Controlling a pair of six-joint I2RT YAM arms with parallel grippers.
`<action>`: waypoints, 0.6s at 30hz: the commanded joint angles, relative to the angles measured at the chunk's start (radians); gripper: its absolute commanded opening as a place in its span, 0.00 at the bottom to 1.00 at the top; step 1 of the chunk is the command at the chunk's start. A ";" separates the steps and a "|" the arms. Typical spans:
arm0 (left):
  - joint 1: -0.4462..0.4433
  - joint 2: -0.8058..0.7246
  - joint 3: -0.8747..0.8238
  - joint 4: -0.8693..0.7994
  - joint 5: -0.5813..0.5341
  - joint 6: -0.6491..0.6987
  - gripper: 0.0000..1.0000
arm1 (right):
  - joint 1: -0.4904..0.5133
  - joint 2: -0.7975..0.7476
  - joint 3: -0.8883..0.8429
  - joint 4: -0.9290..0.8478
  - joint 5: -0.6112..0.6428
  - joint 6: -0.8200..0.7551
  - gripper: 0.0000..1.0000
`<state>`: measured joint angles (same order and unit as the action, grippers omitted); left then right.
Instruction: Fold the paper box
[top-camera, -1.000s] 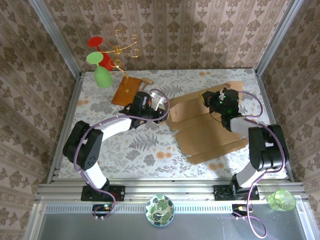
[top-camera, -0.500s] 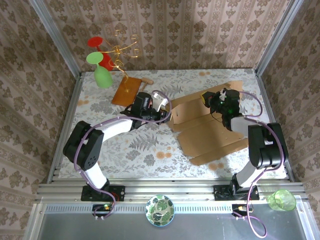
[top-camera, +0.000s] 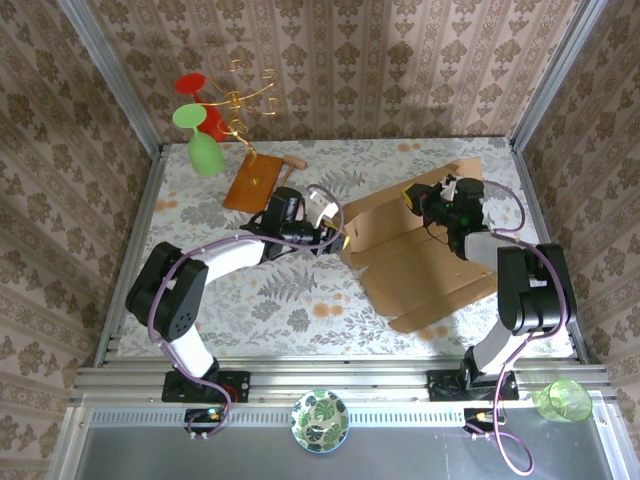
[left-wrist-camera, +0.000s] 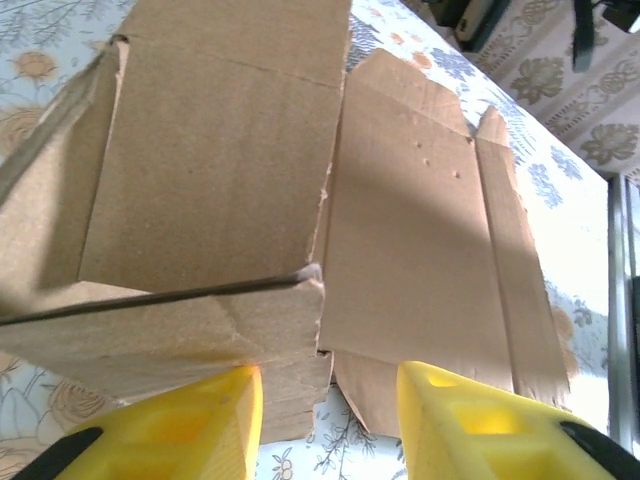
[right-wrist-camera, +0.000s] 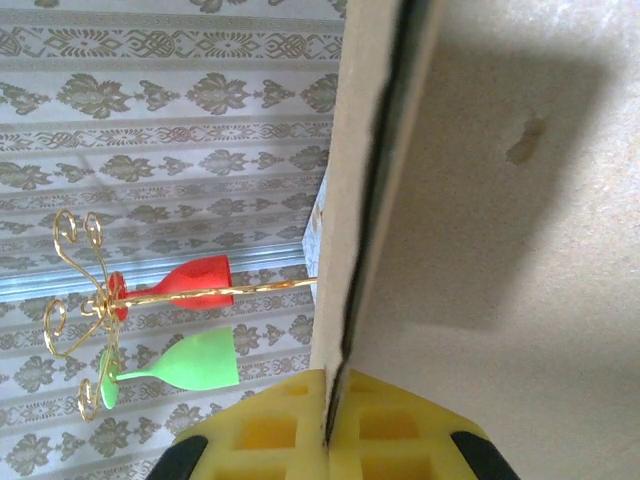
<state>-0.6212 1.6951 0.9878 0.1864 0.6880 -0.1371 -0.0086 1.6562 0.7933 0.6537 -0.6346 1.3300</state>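
Since a second ago, the paper box (top-camera: 420, 270) has slid slightly farther from the wooden board (top-camera: 252, 182), and the left gripper (left-wrist-camera: 325, 400) has spread its yellow fingers. I see the box as a flat die-cut sheet to the right of the board, turned askew to the table (top-camera: 250, 290) edges. As far as I can judge, its long axis runs from the end nearest the board out toward the far right corner, with the creases following the same slant. The panel closest to the board is tipped up along a crease and throws a shadow on the panel next to it.

The left gripper sits between the board and the box, right at the sheet's nearest edge. Its jaws stand apart, and a corner of the raised flap pokes into the gap without being pinched. I can't tell whether the left finger touches the cardboard above it.

The right gripper (right-wrist-camera: 328, 425) is on the side of the box away from the board. It is clamped on the thin edge of an upturned panel, which runs straight up between its fingers.

From above, the right wrist covers the sheet's far right part and hides that grip. In the right wrist view, cardboard blocks half the scene. Beside it I make out the gold wire rack (right-wrist-camera: 80, 290) with a red glass (right-wrist-camera: 190, 283) and a green glass (right-wrist-camera: 195, 362). The rack stands behind the board.
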 joint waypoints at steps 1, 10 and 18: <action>0.006 -0.032 0.001 -0.007 0.072 0.042 0.43 | -0.008 0.011 0.050 0.007 -0.063 -0.046 0.00; 0.084 -0.046 0.018 0.035 0.065 0.000 0.46 | -0.003 0.043 0.112 0.030 -0.050 0.013 0.00; 0.067 -0.198 0.066 -0.060 -0.077 -0.093 0.50 | 0.010 0.071 0.106 0.041 0.008 0.034 0.00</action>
<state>-0.5377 1.5951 0.9920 0.1673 0.6891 -0.1837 -0.0071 1.7084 0.8764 0.6559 -0.6579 1.3586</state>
